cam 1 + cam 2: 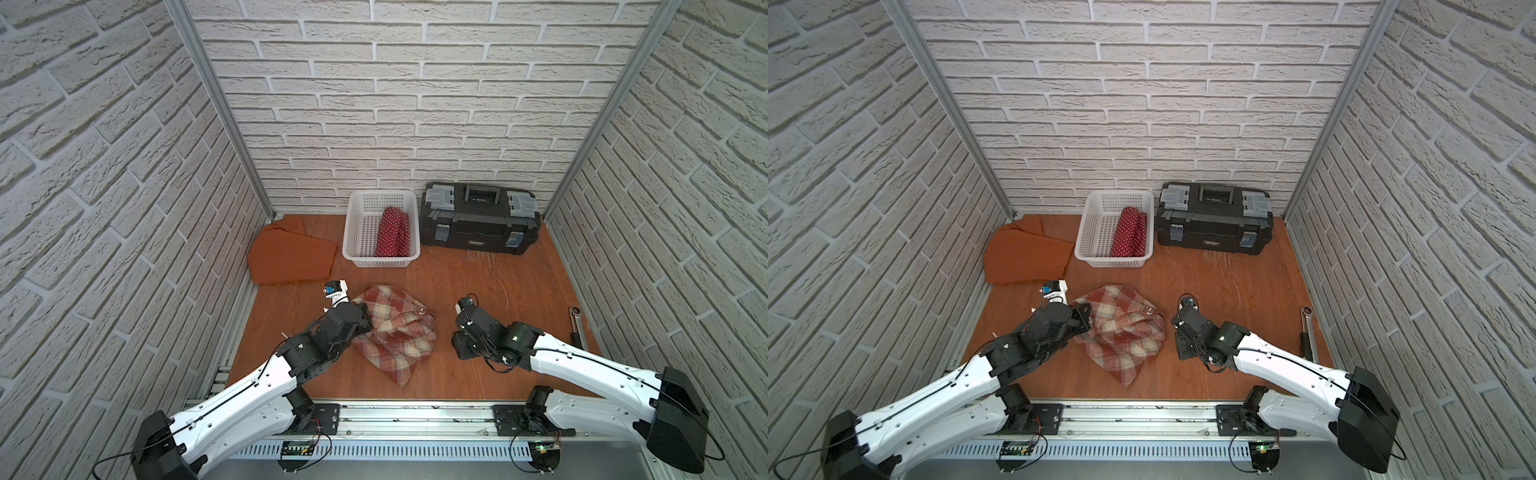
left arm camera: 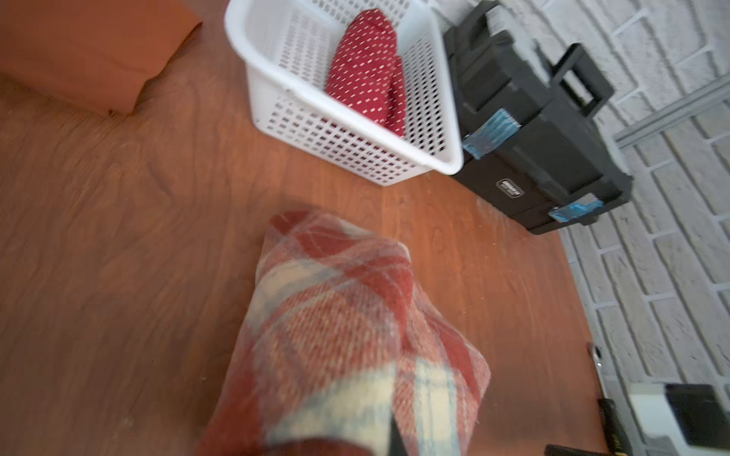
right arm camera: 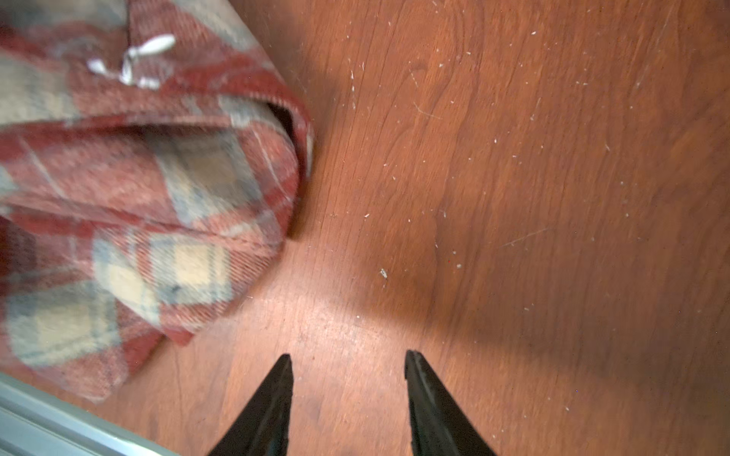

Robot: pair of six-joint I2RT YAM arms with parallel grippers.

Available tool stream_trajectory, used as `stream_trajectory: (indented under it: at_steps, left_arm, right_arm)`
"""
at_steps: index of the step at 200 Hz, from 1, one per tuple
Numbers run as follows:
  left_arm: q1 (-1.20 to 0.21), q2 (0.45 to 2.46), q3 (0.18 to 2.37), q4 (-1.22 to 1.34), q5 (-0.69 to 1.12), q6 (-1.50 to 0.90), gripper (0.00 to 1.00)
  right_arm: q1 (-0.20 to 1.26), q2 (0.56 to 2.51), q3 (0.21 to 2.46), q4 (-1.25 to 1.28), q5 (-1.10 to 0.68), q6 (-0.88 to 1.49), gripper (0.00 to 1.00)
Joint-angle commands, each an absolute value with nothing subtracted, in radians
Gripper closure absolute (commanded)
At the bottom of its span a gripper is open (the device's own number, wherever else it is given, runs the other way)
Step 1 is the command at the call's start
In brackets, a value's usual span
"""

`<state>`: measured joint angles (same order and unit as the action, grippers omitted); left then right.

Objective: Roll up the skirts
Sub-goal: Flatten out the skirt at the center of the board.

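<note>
Jaws of the left gripper [image 1: 362,322] pinch shut on the crumpled red-and-cream plaid cloth skirt [image 1: 395,332], mid-table in both top views. Left wrist: fabric bunched, blurred. Right wrist: right gripper [image 3: 347,355] spread over bare brown wooden table [image 3: 513,197], just beside the skirt.

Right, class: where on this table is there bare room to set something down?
Bare wood lies between the plaid skirt, the black toolbox and the ratchet wrench. The white basket holds its polka-dot roll. Crowded: the far corner, where the orange skirt meets the basket.
</note>
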<state>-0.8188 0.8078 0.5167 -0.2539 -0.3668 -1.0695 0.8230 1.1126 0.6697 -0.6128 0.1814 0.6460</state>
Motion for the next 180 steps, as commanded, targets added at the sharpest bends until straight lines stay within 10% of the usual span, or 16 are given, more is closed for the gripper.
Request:
stream_trajectory:
  at_steps: [1, 74, 127, 180]
  left_arm:
    - [-0.796, 0.813, 0.47, -0.192, -0.334, -1.099, 1.0]
    - [-0.726, 0.78, 0.399, -0.197, -0.296, -1.115, 1.0]
    - [-0.689, 0.736, 0.37, -0.229, -0.275, -1.118, 1.0]
    - [-0.632, 0.729, 0.354, -0.257, -0.241, -1.106, 1.0]
  right_arm:
    - [0.827, 1.154, 0.692, -0.519, 0.108, 0.627, 0.48]
    - [0.8, 1.444, 0.72, -0.211, -0.028, 0.563, 0.35]
    - [0.784, 1.465, 0.695, -0.136, -0.053, 0.507, 0.68]
    - [0.771, 1.454, 0.724, -0.171, -0.152, 0.406, 0.43]
